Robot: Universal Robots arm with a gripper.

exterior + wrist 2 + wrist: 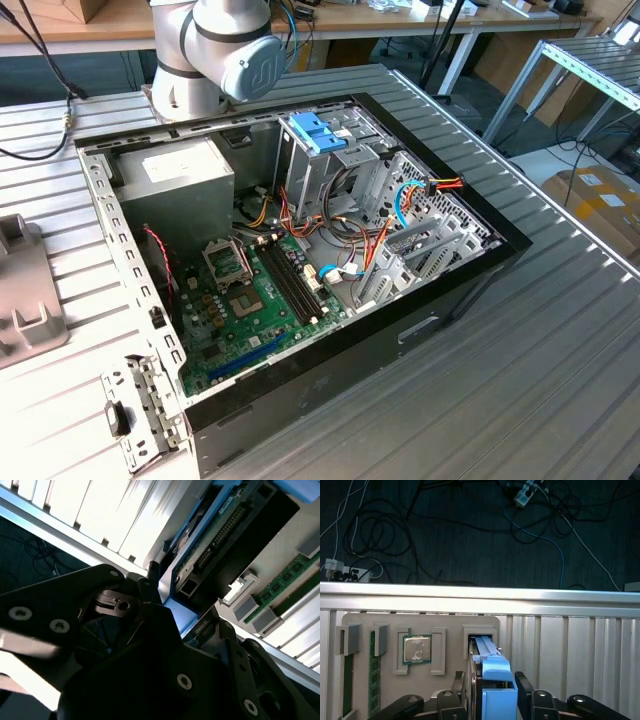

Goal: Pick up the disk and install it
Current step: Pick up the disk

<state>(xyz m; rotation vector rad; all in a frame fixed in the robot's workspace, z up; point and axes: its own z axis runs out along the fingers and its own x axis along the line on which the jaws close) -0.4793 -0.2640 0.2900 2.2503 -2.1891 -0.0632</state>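
The grey tray (pixel 451 622) on the desk (pixel 570 650) holds a processor chip (pixel 417 648) and the disk (pixel 490 652), on edge in its slot, long axis toward the desk's rim; the pincer (pixel 491 680) straddles it.

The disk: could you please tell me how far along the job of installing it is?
Done: nothing visible yet; the disk stands on edge in the grey holder, beside the processor. In hand: the gripper straddles the disk; whether it grips, I cannot tell. Left: lifting it out and installing it in the open computer case.
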